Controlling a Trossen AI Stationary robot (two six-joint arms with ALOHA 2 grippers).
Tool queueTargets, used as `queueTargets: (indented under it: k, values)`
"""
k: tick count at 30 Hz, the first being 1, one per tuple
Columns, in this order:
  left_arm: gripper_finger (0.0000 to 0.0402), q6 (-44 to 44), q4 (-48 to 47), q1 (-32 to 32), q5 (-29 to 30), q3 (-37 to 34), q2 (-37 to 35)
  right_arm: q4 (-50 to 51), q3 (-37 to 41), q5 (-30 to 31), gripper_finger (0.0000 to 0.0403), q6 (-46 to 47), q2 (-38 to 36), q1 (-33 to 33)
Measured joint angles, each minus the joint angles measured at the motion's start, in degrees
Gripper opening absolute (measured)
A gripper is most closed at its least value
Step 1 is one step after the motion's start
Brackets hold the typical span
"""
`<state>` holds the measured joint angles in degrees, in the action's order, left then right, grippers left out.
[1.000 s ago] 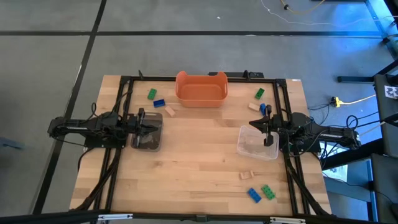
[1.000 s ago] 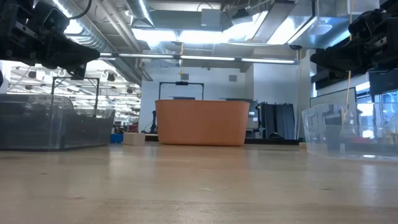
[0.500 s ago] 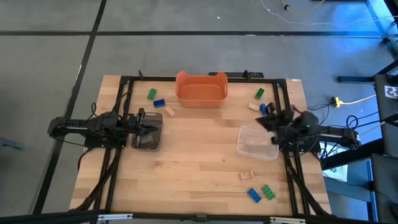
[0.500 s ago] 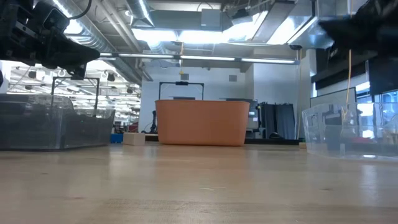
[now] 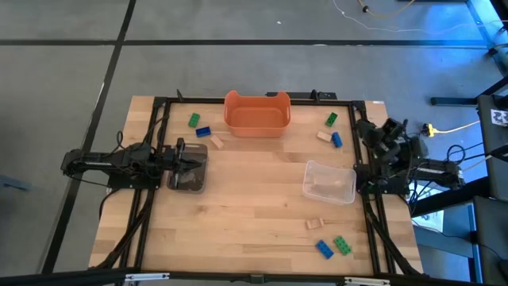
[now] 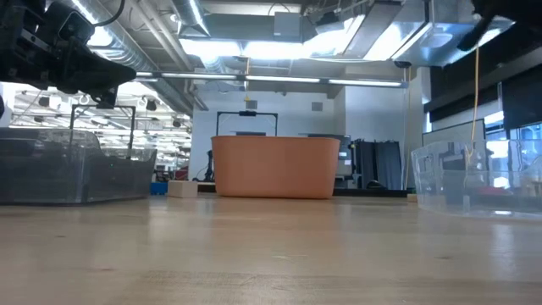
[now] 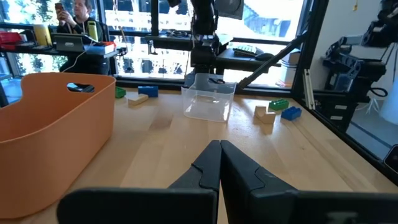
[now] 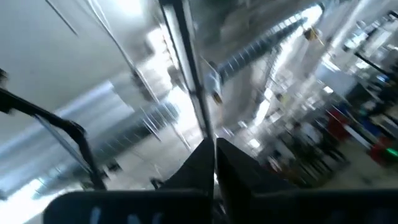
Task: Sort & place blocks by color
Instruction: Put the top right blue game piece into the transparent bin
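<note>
Now | blocks [image 5: 194,120]: small studded bricks | orange tub [image 5: 256,114]: smooth, rounded | both arms' fingers [image 7: 219,163] together, empty

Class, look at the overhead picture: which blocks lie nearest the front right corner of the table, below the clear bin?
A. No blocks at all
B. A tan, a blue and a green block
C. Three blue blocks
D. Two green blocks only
B: below the clear bin lie a tan block, a blue block and a green block.
</note>
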<state>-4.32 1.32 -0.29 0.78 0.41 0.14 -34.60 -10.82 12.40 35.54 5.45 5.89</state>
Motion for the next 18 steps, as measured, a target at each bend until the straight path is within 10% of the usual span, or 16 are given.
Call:
queueTargets:
  k: [9, 18]
  values:
    - [0.0000, 0.02, 0.00, 0.02, 0.00, 0.01, 0.02, 34.69, -23.59, 0.12, 0.0163, -1.28, 25.86, 3.29]
    - [0.0000, 0.00, 0.00, 0.01, 0.00, 0.00, 0.02, 82.40, -43.12, -1.07, 0.0267, 1.86, 51.72, 22.27]
